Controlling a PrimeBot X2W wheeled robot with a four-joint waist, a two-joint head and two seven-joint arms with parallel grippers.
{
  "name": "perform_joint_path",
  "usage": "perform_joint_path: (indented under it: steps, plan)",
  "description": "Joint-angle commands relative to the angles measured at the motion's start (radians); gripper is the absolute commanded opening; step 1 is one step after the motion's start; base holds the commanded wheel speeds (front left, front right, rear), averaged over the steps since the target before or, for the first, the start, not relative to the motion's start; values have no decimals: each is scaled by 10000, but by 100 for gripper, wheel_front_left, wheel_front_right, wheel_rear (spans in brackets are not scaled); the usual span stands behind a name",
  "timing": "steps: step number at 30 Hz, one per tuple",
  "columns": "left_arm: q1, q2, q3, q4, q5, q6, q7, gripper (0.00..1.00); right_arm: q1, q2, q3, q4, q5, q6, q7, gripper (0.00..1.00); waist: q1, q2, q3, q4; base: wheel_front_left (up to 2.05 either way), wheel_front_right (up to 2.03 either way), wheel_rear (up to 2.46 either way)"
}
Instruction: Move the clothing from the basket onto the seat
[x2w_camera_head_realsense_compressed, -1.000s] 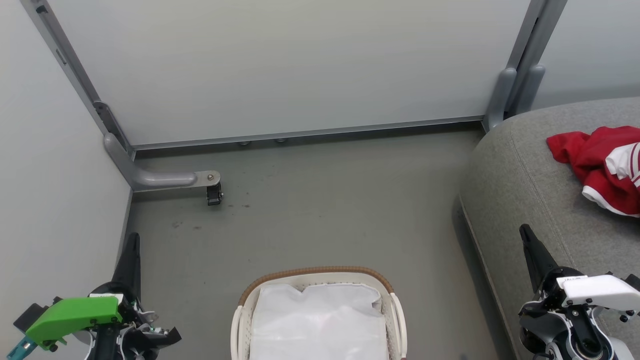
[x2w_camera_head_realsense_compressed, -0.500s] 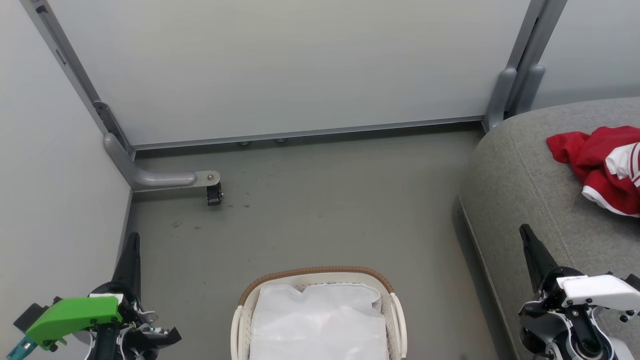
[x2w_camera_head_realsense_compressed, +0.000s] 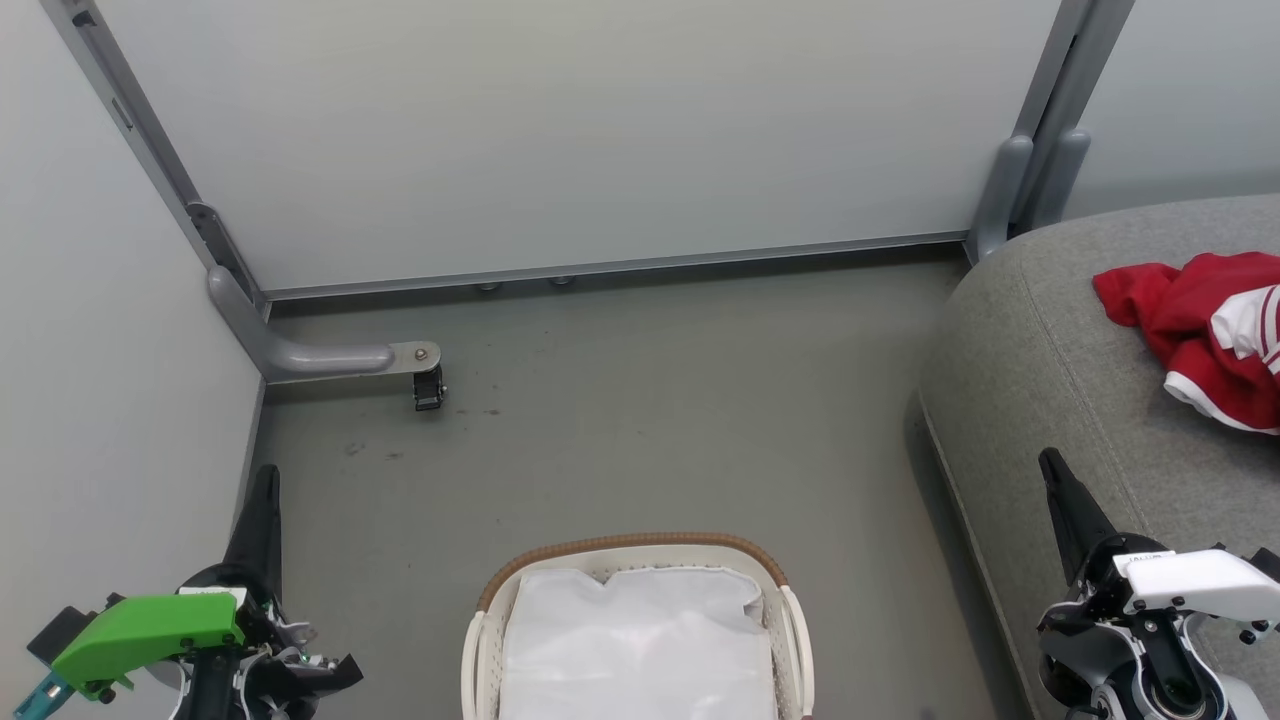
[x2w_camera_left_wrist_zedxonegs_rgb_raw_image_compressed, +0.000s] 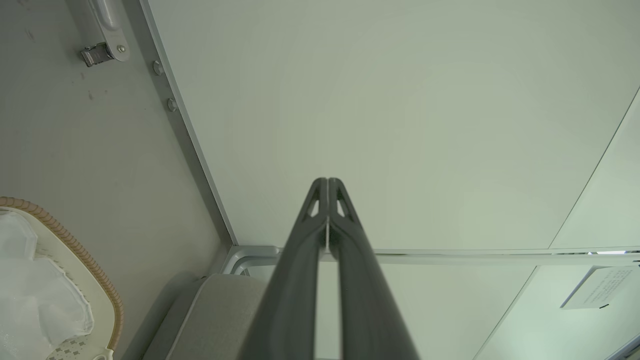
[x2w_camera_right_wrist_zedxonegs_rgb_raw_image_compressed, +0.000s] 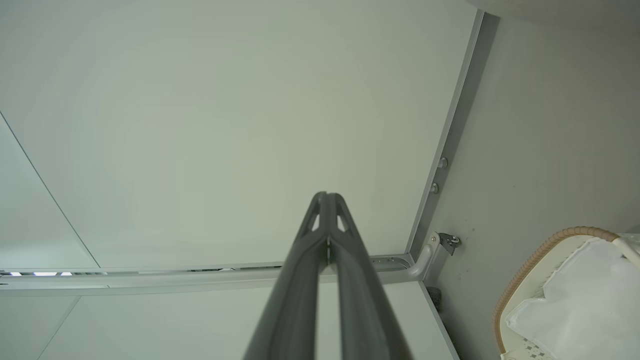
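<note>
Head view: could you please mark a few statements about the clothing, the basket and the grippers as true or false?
1. The clothing lies on the seat. True.
2. The basket holds red garments. False: a white liner lies in it, no red visible.
3. The left gripper is shut and empty. True.
4. The right gripper grips the clothing. False: its fingers are shut, empty, apart from it.
5. The basket stands on the seat. False: it stands on the floor.

The left gripper (x2w_camera_head_realsense_compressed: 266, 480) rests at the near left, its two dark fingers (x2w_camera_left_wrist_zedxonegs_rgb_raw_image_compressed: 300, 280) pressed together, pointing away. The right gripper (x2w_camera_head_realsense_compressed: 1050, 462) sits at the near right, likewise closed, leaning slightly left.
</note>
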Motion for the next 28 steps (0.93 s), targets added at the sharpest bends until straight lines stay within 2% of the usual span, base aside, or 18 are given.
perform_joint_path:
  steps: [1,28]
  plan:
    - [-112,3,12,-18,-42,-32,32,0,-82,-59,-21,-38,32,0,17,0,0,0,0,0,0,0,0]
    - [-111,3,9,-20,-45,-32,28,0,-82,-59,-20,-38,33,-1,16,0,0,0,0,0,0,0,0]
